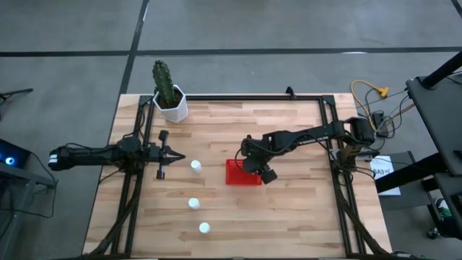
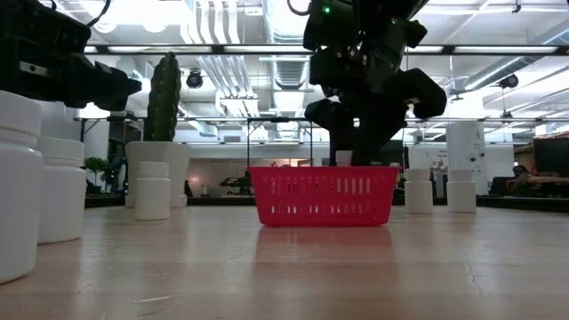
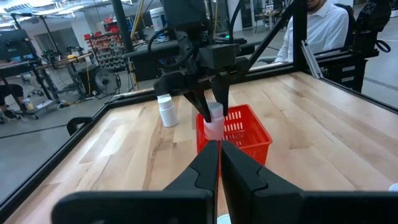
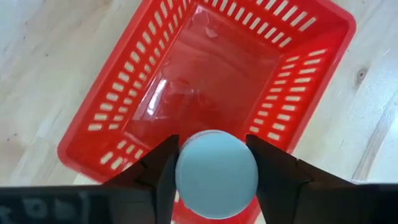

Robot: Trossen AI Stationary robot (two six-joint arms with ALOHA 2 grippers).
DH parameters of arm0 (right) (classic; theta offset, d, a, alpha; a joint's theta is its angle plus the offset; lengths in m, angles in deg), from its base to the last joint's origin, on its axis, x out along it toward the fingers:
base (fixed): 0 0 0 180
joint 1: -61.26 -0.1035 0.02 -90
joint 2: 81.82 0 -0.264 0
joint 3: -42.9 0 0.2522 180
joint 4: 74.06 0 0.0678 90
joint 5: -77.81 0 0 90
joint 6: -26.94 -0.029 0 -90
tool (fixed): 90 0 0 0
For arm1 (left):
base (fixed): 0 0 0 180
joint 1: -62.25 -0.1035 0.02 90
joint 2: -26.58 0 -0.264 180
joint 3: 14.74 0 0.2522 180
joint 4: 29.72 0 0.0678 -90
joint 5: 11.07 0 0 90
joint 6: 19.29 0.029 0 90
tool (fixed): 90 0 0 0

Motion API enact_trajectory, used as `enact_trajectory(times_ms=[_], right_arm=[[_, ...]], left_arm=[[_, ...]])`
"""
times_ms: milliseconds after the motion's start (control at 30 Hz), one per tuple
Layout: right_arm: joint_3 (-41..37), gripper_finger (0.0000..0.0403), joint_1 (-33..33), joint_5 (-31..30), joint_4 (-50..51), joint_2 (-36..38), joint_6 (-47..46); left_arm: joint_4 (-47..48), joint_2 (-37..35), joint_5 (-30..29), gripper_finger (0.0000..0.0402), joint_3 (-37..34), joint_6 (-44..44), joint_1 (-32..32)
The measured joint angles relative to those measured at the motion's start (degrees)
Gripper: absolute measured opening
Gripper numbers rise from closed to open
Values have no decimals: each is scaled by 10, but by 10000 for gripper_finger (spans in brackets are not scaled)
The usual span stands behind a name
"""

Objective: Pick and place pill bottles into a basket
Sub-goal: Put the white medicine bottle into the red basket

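The right end effector [image 1: 249,163] hangs over the red basket [image 1: 243,173], which sits near the middle of the wooden desk [image 1: 289,209]. It is clenched on a white pill bottle [image 4: 216,173]: in the right wrist view the two dark fingers [image 4: 163,169] press against either side of the bottle's round cap, with the basket's open, bare floor directly beneath. The left wrist view shows the same bottle held upright with its lower part inside the basket.

The left end effector [image 1: 175,157] waits at the left side of the desk, pointing toward the basket, its fingers [image 3: 205,168] drawn together with nothing between them.

Three more pill bottles stand upright on the desk, left of the basket: one [image 1: 195,166] just beyond the left end effector's tip, a second [image 1: 193,204] nearer the front, and a third [image 1: 204,228] close to the front edge. A cactus in a white pot [image 1: 170,97] stands at the far left corner.
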Motion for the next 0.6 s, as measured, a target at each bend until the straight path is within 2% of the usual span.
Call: enact_trajectory(times_ms=[200,500,600], right_arm=[[0,192,0,-1,0,0,0],[0,181,0,-3,6,0,1],[0,176,0,-47,16,1,4]], left_arm=[[0,0,0,0,0,0,0],[0,0,0,0,0,0,0],[0,0,0,0,0,0,0]])
